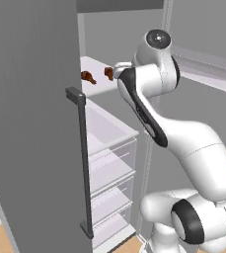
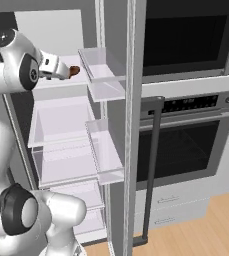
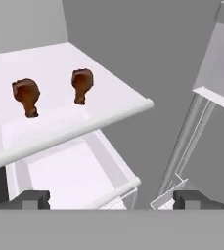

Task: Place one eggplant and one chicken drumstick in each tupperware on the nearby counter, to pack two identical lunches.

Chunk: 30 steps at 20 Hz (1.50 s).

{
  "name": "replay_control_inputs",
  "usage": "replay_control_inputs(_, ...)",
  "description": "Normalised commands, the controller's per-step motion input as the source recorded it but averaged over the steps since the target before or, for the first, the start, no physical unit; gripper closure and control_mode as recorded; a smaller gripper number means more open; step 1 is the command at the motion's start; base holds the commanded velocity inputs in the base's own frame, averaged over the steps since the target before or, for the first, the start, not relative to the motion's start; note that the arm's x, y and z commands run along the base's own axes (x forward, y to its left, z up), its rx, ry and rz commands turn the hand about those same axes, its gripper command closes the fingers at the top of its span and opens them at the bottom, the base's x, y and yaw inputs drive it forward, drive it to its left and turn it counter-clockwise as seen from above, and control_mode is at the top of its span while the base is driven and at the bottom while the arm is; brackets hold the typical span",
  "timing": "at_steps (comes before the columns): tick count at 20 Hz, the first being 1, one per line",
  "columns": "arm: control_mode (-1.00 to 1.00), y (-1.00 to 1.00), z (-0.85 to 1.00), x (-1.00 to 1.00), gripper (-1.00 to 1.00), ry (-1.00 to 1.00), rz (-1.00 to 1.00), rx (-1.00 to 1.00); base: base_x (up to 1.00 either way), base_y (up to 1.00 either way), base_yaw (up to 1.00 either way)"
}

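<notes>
Still, with its jaws wide apart, the gripper [image 3: 111, 199] risks nudging either drumstick [image 3: 81, 84] off the fridge shelf [image 3: 118, 102] on approach.

You are looking at two brown chicken drumsticks [image 3: 26, 96] lying on a white fridge shelf [image 3: 108, 105], grey fridge doors [image 1: 30, 123] with dark handles [image 1: 84, 163], and a black oven [image 2: 186, 145].

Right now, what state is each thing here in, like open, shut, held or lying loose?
Fridge door: open.
Left drumstick: lying loose on the white shelf.
Right drumstick: lying loose on that shelf, apart from the other.
Gripper: open, holding nothing.
Oven door: shut.
</notes>
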Motion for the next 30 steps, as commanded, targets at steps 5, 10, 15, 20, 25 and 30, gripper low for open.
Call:
replay_control_inputs(5,-1.0,0.06,-0.24,0.96,-1.0,0.15,0.18,0.0,0.0,0.0,0.0)
replay_control_inputs(10,-1.0,0.21,-0.18,0.36,-1.0,0.11,0.17,-0.04,0.0,0.0,0.0)
replay_control_inputs(15,-1.0,0.25,-0.14,0.75,-1.0,0.0,-0.03,-0.06,0.0,0.0,0.0)
replay_control_inputs(20,-1.0,0.0,-0.03,0.78,-1.0,0.01,-0.08,0.0,0.0,0.0,0.0)
replay_control_inputs(25,-1.0,0.06,-0.09,0.42,-1.0,0.03,-0.06,0.0,0.0,0.0,0.0)
replay_control_inputs(30,-1.0,0.07,-0.19,0.37,-1.0,0.02,-0.06,0.0,0.0,0.0,0.0)
